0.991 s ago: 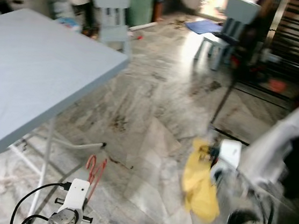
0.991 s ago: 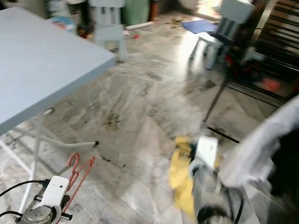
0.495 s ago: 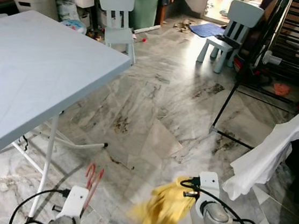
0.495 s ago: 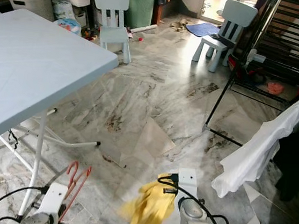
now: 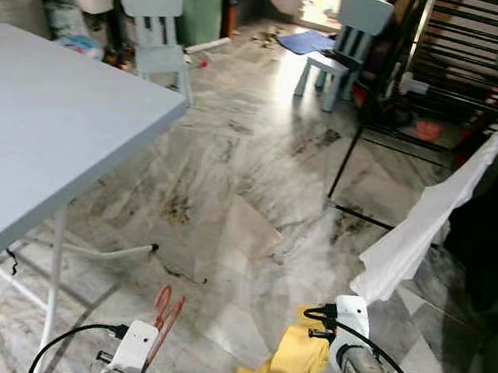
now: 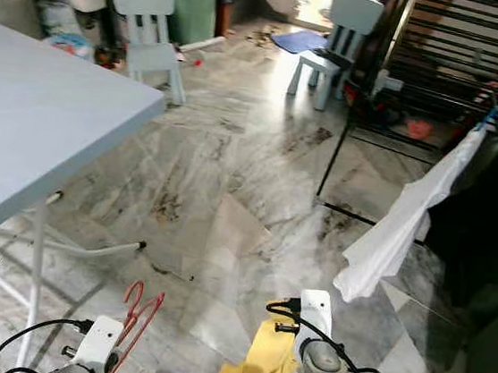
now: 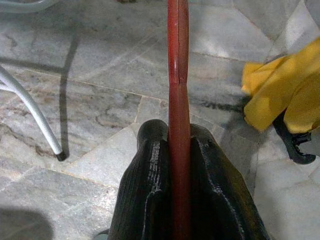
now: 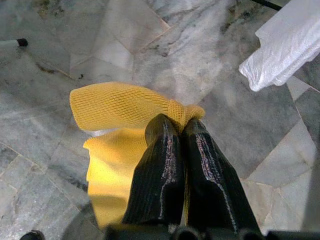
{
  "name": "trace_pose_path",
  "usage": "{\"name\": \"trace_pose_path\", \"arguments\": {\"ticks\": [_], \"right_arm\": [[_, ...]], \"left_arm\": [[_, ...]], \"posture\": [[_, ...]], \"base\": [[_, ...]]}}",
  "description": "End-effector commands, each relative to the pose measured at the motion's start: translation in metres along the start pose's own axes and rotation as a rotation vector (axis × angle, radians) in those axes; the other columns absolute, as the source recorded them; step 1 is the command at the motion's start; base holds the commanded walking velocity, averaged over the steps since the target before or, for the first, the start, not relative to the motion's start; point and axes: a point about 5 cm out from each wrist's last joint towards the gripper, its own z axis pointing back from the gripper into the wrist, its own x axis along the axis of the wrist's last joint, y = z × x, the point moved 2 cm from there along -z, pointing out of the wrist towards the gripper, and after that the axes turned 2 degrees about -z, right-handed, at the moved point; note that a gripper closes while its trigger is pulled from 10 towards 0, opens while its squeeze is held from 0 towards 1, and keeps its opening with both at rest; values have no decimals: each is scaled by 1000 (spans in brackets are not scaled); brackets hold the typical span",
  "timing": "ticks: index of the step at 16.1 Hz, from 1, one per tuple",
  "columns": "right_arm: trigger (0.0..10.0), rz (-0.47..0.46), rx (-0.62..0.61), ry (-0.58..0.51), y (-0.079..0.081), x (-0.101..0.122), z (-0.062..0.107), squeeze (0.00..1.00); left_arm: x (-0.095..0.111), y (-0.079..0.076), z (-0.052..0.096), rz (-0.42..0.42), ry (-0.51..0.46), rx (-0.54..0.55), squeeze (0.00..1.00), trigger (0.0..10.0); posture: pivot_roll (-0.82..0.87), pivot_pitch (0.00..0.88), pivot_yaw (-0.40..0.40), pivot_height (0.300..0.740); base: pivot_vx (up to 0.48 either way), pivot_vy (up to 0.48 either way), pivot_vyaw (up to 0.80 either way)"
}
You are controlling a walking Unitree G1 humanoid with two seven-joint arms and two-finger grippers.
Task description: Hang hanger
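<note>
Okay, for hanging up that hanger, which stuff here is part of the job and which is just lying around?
Part of the job:
- red hanger, clamped in the left tool
- yellow cloth, pinched in the right tool
- black drying rack, where a white garment already hangs

Just lying about:
- blue table
- two small chairs
- blue mat

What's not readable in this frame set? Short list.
- Red hanger: left wrist view shows it edge-on in the left claw, and its hook runs off the picture's edge.
- Yellow garment: bunched in the right claw, so its type is unclear; the head views cut off its lower end.
- Drying rack: which rail is free at the near right end is unclear, since the white cloth and dark clothes cover it.
</note>
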Motion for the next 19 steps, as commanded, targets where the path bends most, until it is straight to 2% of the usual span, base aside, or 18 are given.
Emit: {"name": "trace_pose_path", "arguments": {"ticks": [1, 7, 9, 15, 19], "right_arm": [[10000, 0, -22, -4, -7, 2, 0, 0], [10000, -12, -23, -5, -5, 3, -1, 0], [10000, -6, -20, -2, -5, 2, 0, 0], [10000, -2, -21, 4, -3, 1, 0, 0], [10000, -1, -19, 7, -1, 1, 0, 0]], "left_arm": [[-6, 1, 1, -9, 20, -3, 0, 10000], [-12, -1, 2, -22, 32, -19, 0, 10000], [-11, -2, 2, -31, 30, -22, 0, 10000], [-8, 1, 1, -50, 25, -22, 0, 10000], [-7, 3, 1, -48, 17, -21, 0, 10000]], "posture": [[14, 0, 4, 740], [9, 0, 6, 740], [10, 0, 6, 740], [12, 0, 12, 740], [18, 0, 15, 740]], "base": [[0, 0, -800], [-44, 0, -735], [0, 0, 0], [-419, 0, 0], [0, 0, 0]]}}
